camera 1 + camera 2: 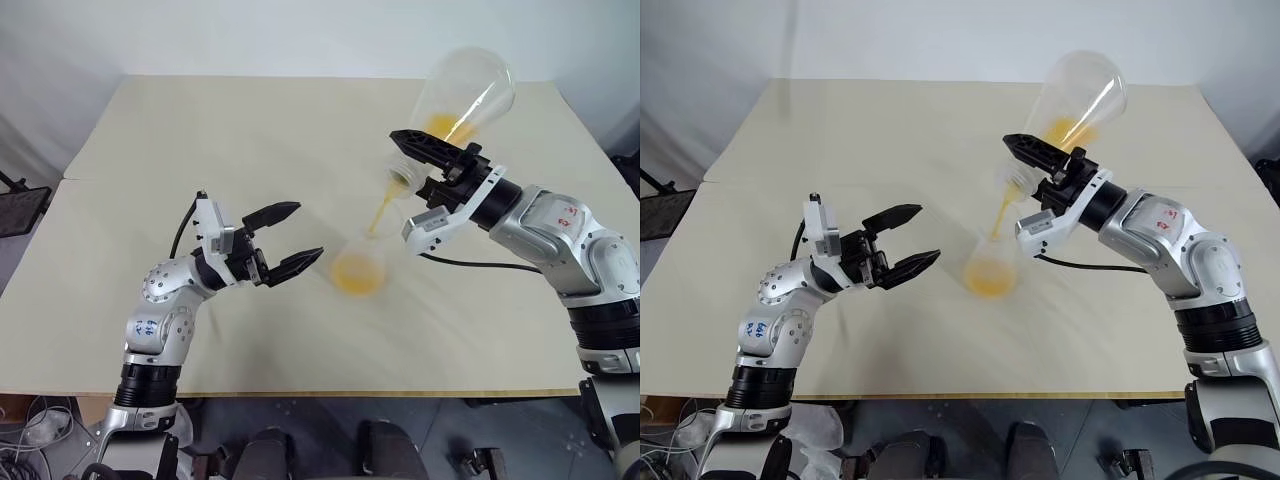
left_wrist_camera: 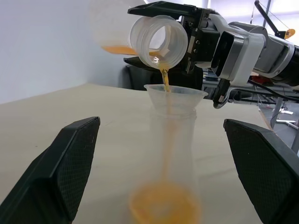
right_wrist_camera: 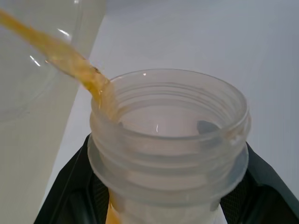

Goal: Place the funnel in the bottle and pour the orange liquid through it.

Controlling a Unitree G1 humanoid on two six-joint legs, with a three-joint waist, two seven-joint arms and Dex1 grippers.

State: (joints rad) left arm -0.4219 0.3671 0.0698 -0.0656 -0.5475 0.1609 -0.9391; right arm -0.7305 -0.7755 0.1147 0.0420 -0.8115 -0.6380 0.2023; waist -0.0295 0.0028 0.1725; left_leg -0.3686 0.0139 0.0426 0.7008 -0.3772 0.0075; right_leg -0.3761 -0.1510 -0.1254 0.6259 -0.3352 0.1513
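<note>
Orange liquid (image 2: 164, 80) is poured from a tilted flask (image 1: 462, 95) into the funnel (image 2: 175, 95).
The flask's neck is clamped by the right gripper (image 1: 425, 170); the left gripper (image 1: 295, 235) is held spread, empty, beside the bottle (image 2: 170, 158).

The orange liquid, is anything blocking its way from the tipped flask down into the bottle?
Nothing visible blocks it. The orange liquid falls from the mouth of the flask, held tilted by the right claw, straight into the funnel seated in the bottle, pooling at its base. The left claw stands open beside the bottle.

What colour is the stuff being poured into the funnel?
Bright orange liquid, see-through; the left wrist view shows it best.
</note>
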